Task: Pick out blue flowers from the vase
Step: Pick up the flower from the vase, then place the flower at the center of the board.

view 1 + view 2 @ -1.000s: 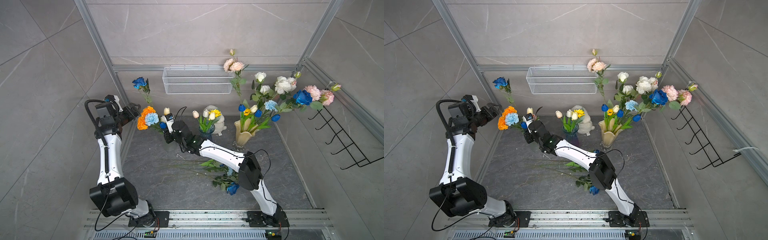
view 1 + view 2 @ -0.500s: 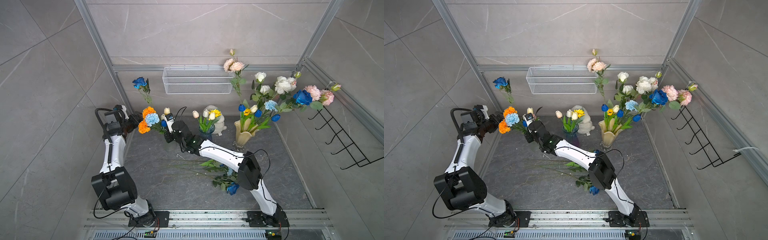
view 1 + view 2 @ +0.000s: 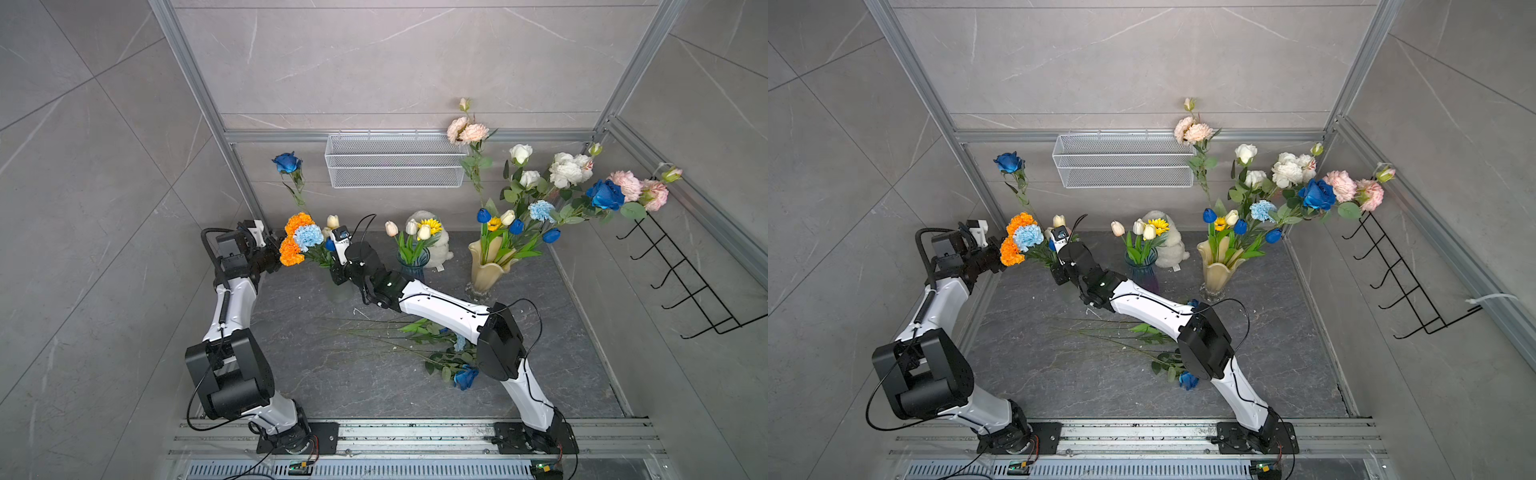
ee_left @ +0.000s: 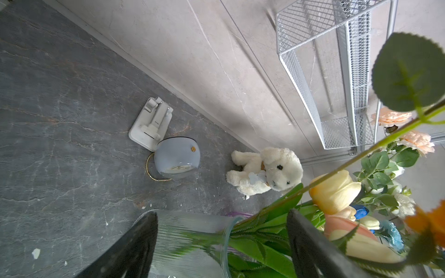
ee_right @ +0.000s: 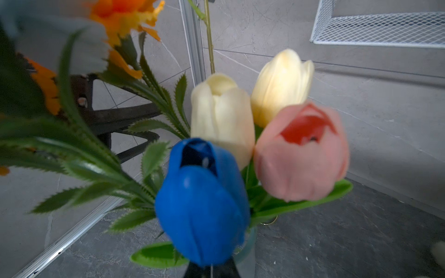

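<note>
A clear ribbed glass vase (image 3: 340, 291) (image 4: 187, 238) at the back left holds orange marigolds, cream and pink tulips, a pale-blue carnation (image 3: 308, 236), a tall blue rose (image 3: 286, 163) and a blue tulip (image 3: 330, 244) (image 5: 202, 202). My right gripper (image 5: 210, 270) is shut just under the blue tulip's head, on its stem. My left gripper (image 4: 221, 216) (image 3: 276, 259) is open beside the vase, one finger by the glass and one by the stems. The cream vase (image 3: 488, 270) holds blue tulips (image 3: 483, 215) and a blue rose (image 3: 605, 194). Another blue rose (image 3: 466, 376) lies on the floor.
A blue glass vase (image 3: 411, 266) of white tulips and a plush dog (image 4: 267, 171) stand between the two vases. A round clock (image 4: 177, 157) and white stand (image 4: 151, 122) sit behind. A wire basket (image 3: 395, 166) and black hook rack (image 3: 681, 286) hang on the walls.
My left arm has moved lower at the vase's side. My right gripper has closed under the blue tulip.
</note>
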Action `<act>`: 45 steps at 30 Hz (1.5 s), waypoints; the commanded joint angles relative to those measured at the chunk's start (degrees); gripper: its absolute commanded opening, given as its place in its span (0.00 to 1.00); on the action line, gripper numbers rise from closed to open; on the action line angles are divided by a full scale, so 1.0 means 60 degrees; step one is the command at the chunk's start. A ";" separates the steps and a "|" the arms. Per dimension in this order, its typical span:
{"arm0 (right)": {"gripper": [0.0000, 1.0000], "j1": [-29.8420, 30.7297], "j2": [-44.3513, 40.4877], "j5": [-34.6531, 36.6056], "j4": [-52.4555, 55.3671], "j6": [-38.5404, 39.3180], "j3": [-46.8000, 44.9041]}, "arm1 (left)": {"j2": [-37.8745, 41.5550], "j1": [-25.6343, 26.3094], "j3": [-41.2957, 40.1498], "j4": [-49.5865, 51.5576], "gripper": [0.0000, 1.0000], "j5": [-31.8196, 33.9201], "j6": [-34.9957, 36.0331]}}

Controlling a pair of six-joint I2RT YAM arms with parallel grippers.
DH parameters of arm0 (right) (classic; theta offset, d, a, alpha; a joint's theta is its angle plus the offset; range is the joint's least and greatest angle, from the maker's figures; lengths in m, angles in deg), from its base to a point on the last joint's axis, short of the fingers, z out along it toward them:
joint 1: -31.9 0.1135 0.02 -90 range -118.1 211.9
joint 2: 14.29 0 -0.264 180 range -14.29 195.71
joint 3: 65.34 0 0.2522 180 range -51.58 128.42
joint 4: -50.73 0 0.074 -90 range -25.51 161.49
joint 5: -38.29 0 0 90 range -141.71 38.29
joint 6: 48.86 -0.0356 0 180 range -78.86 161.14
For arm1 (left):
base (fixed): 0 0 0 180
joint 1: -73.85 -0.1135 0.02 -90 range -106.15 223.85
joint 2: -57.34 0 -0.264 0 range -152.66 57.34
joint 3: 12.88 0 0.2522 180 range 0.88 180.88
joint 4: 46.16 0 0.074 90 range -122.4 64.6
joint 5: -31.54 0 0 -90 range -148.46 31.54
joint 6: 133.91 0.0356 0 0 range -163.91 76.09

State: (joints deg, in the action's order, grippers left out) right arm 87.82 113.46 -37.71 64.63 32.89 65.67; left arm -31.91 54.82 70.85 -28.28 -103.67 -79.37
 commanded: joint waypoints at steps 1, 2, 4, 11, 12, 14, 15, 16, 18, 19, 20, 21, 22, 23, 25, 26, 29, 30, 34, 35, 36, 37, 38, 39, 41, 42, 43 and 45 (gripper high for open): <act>0.00 0.0063 -0.0797 0.0111 -0.0291 0.0335 -0.0145 | 0.0147 -0.0066 -0.0281 -0.0486 0.85 -0.0804 -0.0365; 0.00 0.0088 -0.0885 0.0140 -0.0315 0.0420 -0.0168 | 0.0142 -0.0052 -0.0368 -0.0521 0.85 -0.0934 -0.0413; 0.00 0.0142 -0.1104 0.0204 -0.0334 0.0623 -0.0205 | 0.0202 -0.0055 -0.0581 -0.0512 0.84 -0.1079 -0.0393; 0.00 0.0346 -0.1728 0.0415 -0.0306 0.1204 -0.0107 | 0.0535 -0.0077 -0.1055 -0.0635 0.83 -0.1028 -0.0383; 0.00 0.0380 -0.1802 0.0460 -0.0282 0.1279 -0.0090 | 0.0520 -0.0072 -0.1057 -0.0684 0.83 -0.1028 -0.0439; 0.00 0.0406 -0.1930 0.0494 -0.0273 0.1385 -0.0103 | 0.0507 -0.0081 -0.1071 -0.0825 0.83 -0.1056 -0.0540; 0.00 0.0421 -0.1981 0.0522 -0.0282 0.1450 -0.0103 | 0.0491 -0.0068 -0.1072 -0.0873 0.83 -0.1076 -0.0599; 0.00 0.0449 -0.2023 0.0562 -0.0280 0.1502 -0.0103 | 0.0491 -0.0075 -0.1072 -0.0904 0.83 -0.1093 -0.0615; 0.00 0.0465 -0.2096 0.0596 -0.0279 0.1539 -0.0109 | 0.0526 -0.0073 -0.1072 -0.0913 0.83 -0.1104 -0.0608; 0.00 0.0472 -0.2135 0.0596 -0.0288 0.1537 -0.0151 | 0.0547 -0.0079 -0.1073 -0.0862 0.83 -0.1107 -0.0583; 0.00 0.0472 -0.2206 0.0596 -0.0310 0.1536 -0.0172 | 0.0591 -0.0072 -0.1072 -0.0796 0.83 -0.1069 -0.0506; 0.00 0.0501 -0.2297 0.0596 -0.0336 0.1558 -0.0209 | 0.0636 -0.0072 -0.1064 -0.0695 0.83 -0.1057 -0.0403; 0.00 0.0531 -0.2401 0.0596 -0.0414 0.1587 -0.0267 | 0.0672 -0.0080 -0.1057 -0.0593 0.83 -0.1013 -0.0316; 0.00 0.0553 -0.2535 0.0596 -0.0494 0.1620 -0.0332 | 0.0720 -0.0073 -0.1032 -0.0458 0.83 -0.0966 -0.0194; 0.00 0.0595 -0.2831 0.0596 -0.0497 0.1683 -0.0331 | 0.0825 -0.0067 -0.0973 -0.0157 0.83 -0.0835 0.0102; 0.00 0.0621 -0.2996 0.0610 -0.0457 0.1696 -0.0310 | 0.0875 -0.0080 -0.0956 -0.0045 0.83 -0.0808 0.0203; 0.00 0.0687 -0.3685 0.0735 -0.0680 0.1785 -0.0622 | 0.1047 -0.0078 -0.0821 0.0347 0.83 -0.0667 0.0570; 0.00 0.0689 -0.4014 0.0757 -0.0797 0.1771 -0.0816 | 0.1111 -0.0070 -0.0711 0.0603 0.83 -0.0575 0.0794; 0.00 0.0698 -0.5059 0.0946 -0.0961 0.1664 -0.1492 | 0.1361 -0.0102 -0.0113 0.1784 0.83 0.0027 0.1706; 0.00 0.0694 -0.5276 0.0973 -0.1010 0.1606 -0.1671 | 0.1455 -0.0110 -0.0030 0.1924 0.83 0.0179 0.1815; 0.00 0.0693 -0.5525 0.1010 -0.1085 0.1536 -0.1929 | 0.1587 -0.0139 0.0023 0.2014 0.83 0.0346 0.1866; 0.00 0.0685 -0.5733 0.1061 -0.1140 0.1462 -0.2127 | 0.1712 -0.0154 0.0101 0.2117 0.83 0.0529 0.1906; 0.00 0.0697 -0.5964 0.1115 -0.1211 0.1390 -0.2355 | 0.1833 -0.0172 0.0176 0.2250 0.83 0.0691 0.1954; 0.00 0.0696 -0.6217 0.1219 -0.1247 0.1287 -0.2592 | 0.1955 -0.0170 0.0306 0.2428 0.83 0.0882 0.2027; 0.00 0.0691 -0.6697 0.1535 -0.1240 0.0957 -0.3098 | 0.2212 -0.0185 0.0574 0.2794 0.83 0.1301 0.2191; 0.00 0.0689 -0.7005 0.1726 -0.1247 0.0695 -0.3479 | 0.2345 -0.0195 0.0719 0.2998 0.83 0.1536 0.2311; 0.00 0.0692 -0.7336 0.1841 -0.1268 0.0419 -0.3864 | 0.2472 -0.0187 0.0877 0.3230 0.83 0.1813 0.2440; 0.00 0.0680 -0.7832 0.2107 -0.1107 -0.0366 -0.4540 | 0.2728 -0.0186 0.1121 0.3573 0.84 0.2295 0.2652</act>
State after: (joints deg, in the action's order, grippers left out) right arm 91.82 69.15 -28.77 57.44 37.37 42.63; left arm -19.01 53.92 74.24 -11.13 -95.19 -67.26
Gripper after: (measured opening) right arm 0.047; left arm 0.835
